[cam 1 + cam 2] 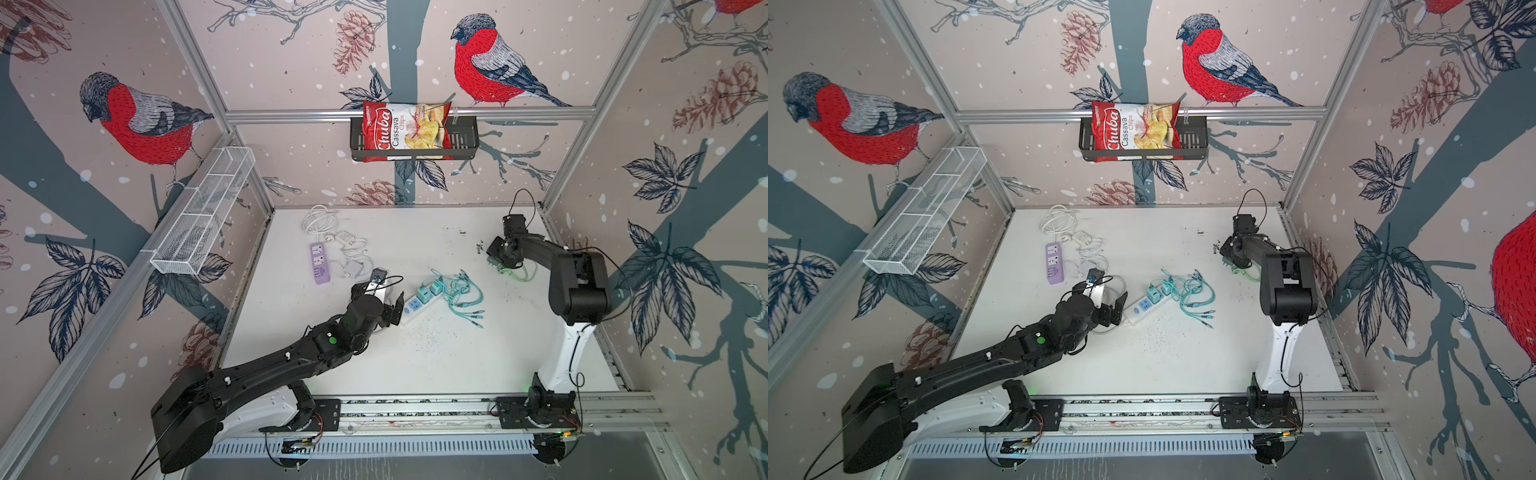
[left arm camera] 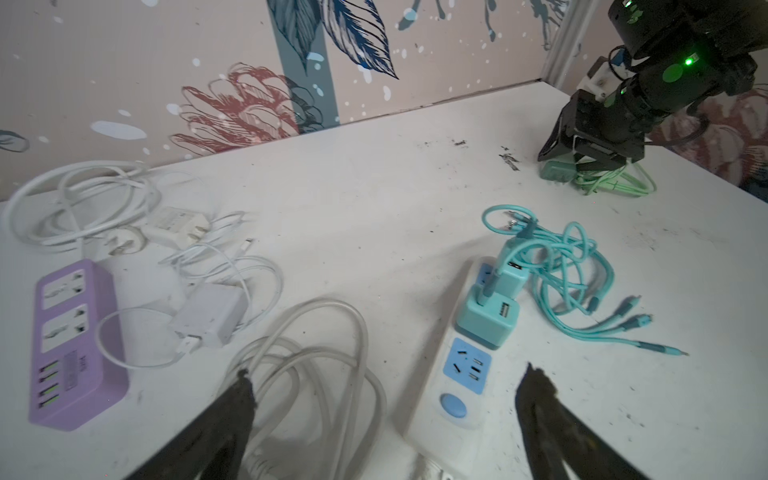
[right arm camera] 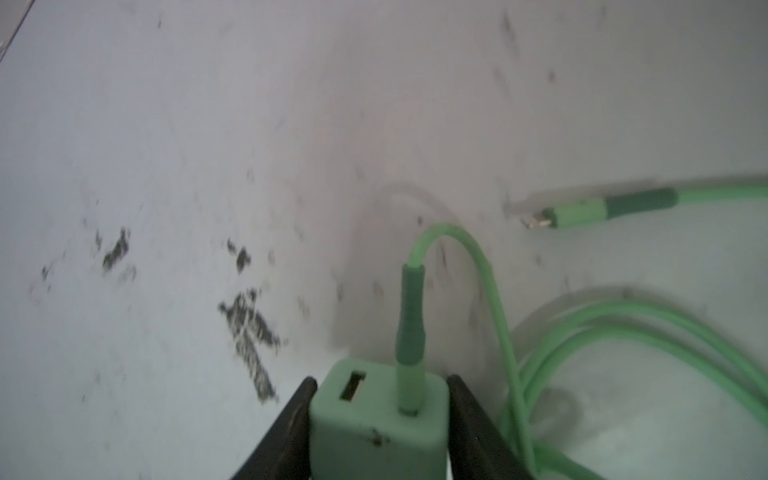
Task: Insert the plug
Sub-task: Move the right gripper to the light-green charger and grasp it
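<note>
Chip bag in black wall basket: "Chuba", "Cassava Chips". Purple power strip: small print, unreadable. No other legible text.

We see two arms of one build. The left arm has matte black, boxy upper links, a glossy white moulded lower link and a round green sticker on its wrist housing. The right arm repeats this, with a black shell above a white curved column. Thin black cables loop over the joints. Each base has a black square plate. The left gripper and the right gripper carry black, tapering fingers with scuffed edges. A small green light glows on the right arm's wrist.
</note>
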Tool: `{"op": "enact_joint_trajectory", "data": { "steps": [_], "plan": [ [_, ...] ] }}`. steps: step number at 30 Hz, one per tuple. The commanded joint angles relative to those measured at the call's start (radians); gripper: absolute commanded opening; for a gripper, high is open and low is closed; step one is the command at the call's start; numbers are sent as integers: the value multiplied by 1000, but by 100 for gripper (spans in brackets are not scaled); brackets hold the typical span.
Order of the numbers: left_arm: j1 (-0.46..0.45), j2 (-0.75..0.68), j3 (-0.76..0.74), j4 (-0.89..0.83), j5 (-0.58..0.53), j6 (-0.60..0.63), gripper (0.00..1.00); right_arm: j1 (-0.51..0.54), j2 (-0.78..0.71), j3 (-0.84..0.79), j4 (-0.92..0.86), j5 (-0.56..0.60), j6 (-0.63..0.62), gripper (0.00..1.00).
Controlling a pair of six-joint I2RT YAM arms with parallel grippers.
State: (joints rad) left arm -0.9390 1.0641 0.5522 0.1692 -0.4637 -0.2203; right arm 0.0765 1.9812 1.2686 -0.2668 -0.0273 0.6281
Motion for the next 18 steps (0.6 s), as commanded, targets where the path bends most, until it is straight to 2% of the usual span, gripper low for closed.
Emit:
{"op": "enact_joint_trajectory", "data": {
  "steps": [1,8,11,14,18],
  "plan": [
    [1,28,18,55,68,30,96,29,-88,-147,25,-79,22,49],
    [-16,98,66,58,156,29,96,96,-345,-479,99,-43,111,50],
    [-46,126,73,79,158,43,96,111,-459,-596,110,-29,145,52],
    [-87,168,93,90,152,66,96,119,-518,-646,96,-22,153,55],
    [-144,238,150,78,162,89,96,124,-554,-661,74,-10,158,66]
  ]
}}
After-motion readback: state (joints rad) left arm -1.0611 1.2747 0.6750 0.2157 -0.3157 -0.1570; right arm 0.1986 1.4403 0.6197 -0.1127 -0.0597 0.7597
